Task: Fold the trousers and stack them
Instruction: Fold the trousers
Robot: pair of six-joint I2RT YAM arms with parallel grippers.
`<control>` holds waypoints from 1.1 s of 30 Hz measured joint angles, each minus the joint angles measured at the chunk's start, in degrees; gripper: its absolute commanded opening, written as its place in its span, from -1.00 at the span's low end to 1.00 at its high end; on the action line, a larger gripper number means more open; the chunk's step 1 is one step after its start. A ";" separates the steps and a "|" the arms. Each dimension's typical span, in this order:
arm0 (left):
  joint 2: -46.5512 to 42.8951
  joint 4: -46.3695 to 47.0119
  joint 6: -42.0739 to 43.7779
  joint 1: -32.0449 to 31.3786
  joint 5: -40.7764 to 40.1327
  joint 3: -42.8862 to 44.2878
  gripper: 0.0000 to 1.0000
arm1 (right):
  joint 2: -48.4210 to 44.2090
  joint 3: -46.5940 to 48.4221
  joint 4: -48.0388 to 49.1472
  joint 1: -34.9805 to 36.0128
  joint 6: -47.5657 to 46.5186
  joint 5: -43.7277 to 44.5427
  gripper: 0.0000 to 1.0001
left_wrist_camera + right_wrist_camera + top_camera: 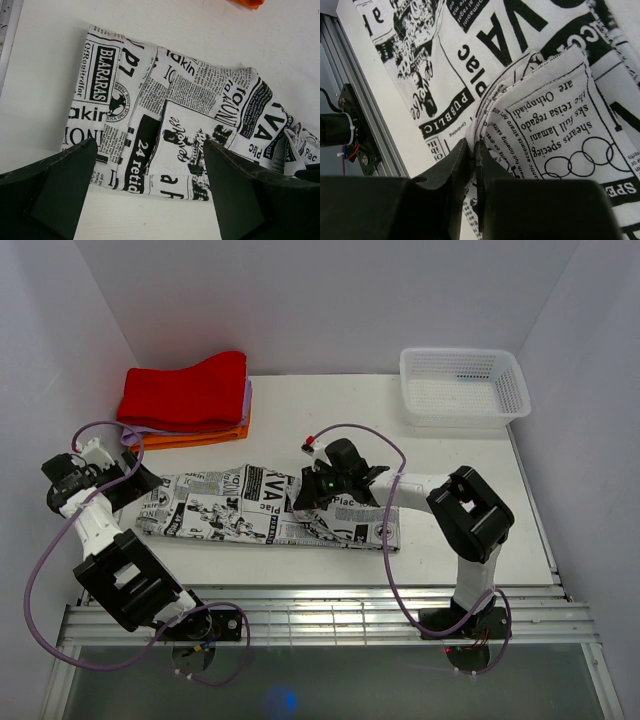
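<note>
The newspaper-print trousers (250,505) lie as a long strip across the middle of the table. My right gripper (312,490) is shut on a raised fold of the trousers (540,125) and holds that edge over the middle of the strip; in the right wrist view (475,150) the cloth is pinched between the jaws. My left gripper (128,475) is open and empty well above the table by the left end of the trousers (175,115), with its fingers (60,185) wide apart.
A stack of folded red, purple and orange cloths (190,400) lies at the back left. A white plastic basket (463,387) stands at the back right. A metal rail (320,610) runs along the near table edge.
</note>
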 measured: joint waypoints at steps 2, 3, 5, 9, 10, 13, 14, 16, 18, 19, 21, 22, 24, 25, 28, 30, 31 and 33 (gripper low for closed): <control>0.00 0.04 0.00 -0.07 0.22 0.00 0.96 | 1.36 0.87 0.00 1.01 -0.22 0.24 -0.14; -0.02 0.04 0.00 -0.07 0.26 0.00 0.96 | 2.01 1.38 0.07 1.31 -0.11 0.28 -0.04; -0.09 0.11 0.00 -0.20 0.50 0.00 0.96 | 3.89 2.95 0.07 1.81 -0.68 0.11 0.14; -0.66 -0.09 0.52 -0.83 2.19 0.00 0.96 | 4.79 5.01 -1.20 2.14 -2.64 -0.98 0.72; -1.07 -0.28 1.09 -1.18 2.97 0.00 0.96 | 4.72 5.86 -1.60 1.92 -3.39 -1.73 0.71; -3.08 -1.92 4.26 -3.23 7.30 0.07 0.96 | 3.43 8.48 -3.41 0.42 -6.12 -6.29 0.54; -4.02 -2.84 5.64 -4.20 9.22 0.07 0.96 | 2.23 8.72 -4.11 -0.55 -6.80 -8.37 0.47; -6.43 -4.20 7.72 -6.84 12.98 0.04 0.86 | -1.36 8.72 -6.43 -3.65 -8.79 -12.83 0.18; -9.22 -4.98 8.94 -10.93 17.25 -0.17 0.68 | -5.97 8.22 -9.79 -8.72 -11.13 -17.22 -0.14; -10.38 -4.57 8.57 -13.55 18.75 -0.52 0.50 | -8.11 7.43 -11.04 -11.61 -12.55 -18.62 -0.24; -11.87 -2.60 6.82 -20.00 20.61 -2.08 0.39 | -12.15 4.31 -13.14 -17.55 -14.56 -20.70 -0.48; -12.04 -1.27 5.73 -23.45 21.03 -3.04 0.35 | -14.05 2.14 -14.91 -20.94 -15.98 -21.66 -0.53; -11.61 1.79 2.69 -31.23 21.07 -5.46 0.26 | -16.28 -2.21 -17.94 -27.67 -18.93 -22.43 -0.61; -11.06 3.21 1.18 -34.49 20.74 -6.56 0.22 | -16.63 -4.26 -19.54 -30.27 -20.35 -22.71 -0.65; -8.74 8.59 -4.52 -43.36 19.54 -9.29 0.11 | -15.43 -9.16 -24.20 -33.92 -24.13 -23.30 -0.73; -6.29 12.83 -8.44 -48.30 18.95 -10.25 0.02 | -12.76 -10.43 -26.23 -33.66 -25.97 -23.82 -0.78; -4.94 14.93 -10.56 -50.31 18.53 -10.56 -0.01 | -10.99 -10.71 -26.40 -33.48 -26.67 -24.17 -0.80; -1.64 19.39 -14.25 -54.10 17.81 -10.93 -0.08 | -6.54 -10.99 -26.47 -33.09 -27.65 -24.68 -0.84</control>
